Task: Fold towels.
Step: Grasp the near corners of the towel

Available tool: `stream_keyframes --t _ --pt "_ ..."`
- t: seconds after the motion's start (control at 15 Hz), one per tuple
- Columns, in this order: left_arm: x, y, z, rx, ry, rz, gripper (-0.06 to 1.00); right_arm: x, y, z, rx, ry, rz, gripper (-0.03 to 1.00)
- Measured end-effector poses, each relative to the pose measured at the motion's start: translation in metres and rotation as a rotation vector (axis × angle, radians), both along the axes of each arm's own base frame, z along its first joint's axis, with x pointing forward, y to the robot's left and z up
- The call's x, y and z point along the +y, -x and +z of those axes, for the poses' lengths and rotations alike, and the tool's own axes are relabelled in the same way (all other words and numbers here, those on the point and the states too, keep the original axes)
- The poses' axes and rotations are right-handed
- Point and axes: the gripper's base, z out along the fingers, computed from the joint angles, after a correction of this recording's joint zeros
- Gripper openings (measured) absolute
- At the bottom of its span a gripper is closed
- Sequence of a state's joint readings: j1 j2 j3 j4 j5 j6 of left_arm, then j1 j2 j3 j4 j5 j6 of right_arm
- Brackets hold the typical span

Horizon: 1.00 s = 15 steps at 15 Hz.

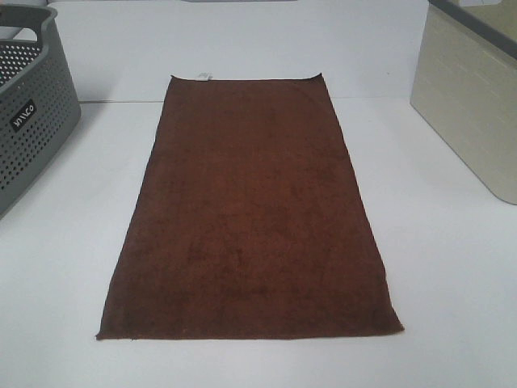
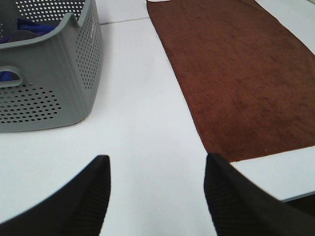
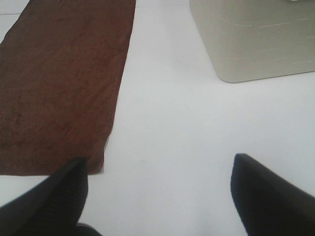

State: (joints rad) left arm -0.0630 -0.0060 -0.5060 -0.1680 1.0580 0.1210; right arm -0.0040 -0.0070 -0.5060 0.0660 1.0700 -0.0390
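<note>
A dark reddish-brown towel (image 1: 249,212) lies flat and fully spread on the white table, long side running away from me, with a small white tag (image 1: 203,77) at its far short edge. It also shows in the left wrist view (image 2: 241,73) and in the right wrist view (image 3: 61,83). Neither gripper shows in the exterior high view. My left gripper (image 2: 156,189) is open and empty over bare table, beside the towel's near left corner. My right gripper (image 3: 160,189) is open and empty over bare table, beside the towel's near right corner.
A grey perforated basket (image 1: 28,113) stands at the left, with dark blue cloth inside it seen in the left wrist view (image 2: 29,27). A beige bin (image 1: 472,105) stands at the right, also in the right wrist view (image 3: 256,39). The table's front edge (image 2: 300,195) is close.
</note>
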Motion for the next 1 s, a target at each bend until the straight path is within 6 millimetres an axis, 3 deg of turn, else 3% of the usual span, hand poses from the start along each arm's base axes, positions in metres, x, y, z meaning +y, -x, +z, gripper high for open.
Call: stream_keyframes --t 1.0 --pt "0.0000 0.0000 0.0000 0.000 0.000 0.000 0.55 0.0000 0.0000 0.0000 0.000 0.000 0.000 0.75"
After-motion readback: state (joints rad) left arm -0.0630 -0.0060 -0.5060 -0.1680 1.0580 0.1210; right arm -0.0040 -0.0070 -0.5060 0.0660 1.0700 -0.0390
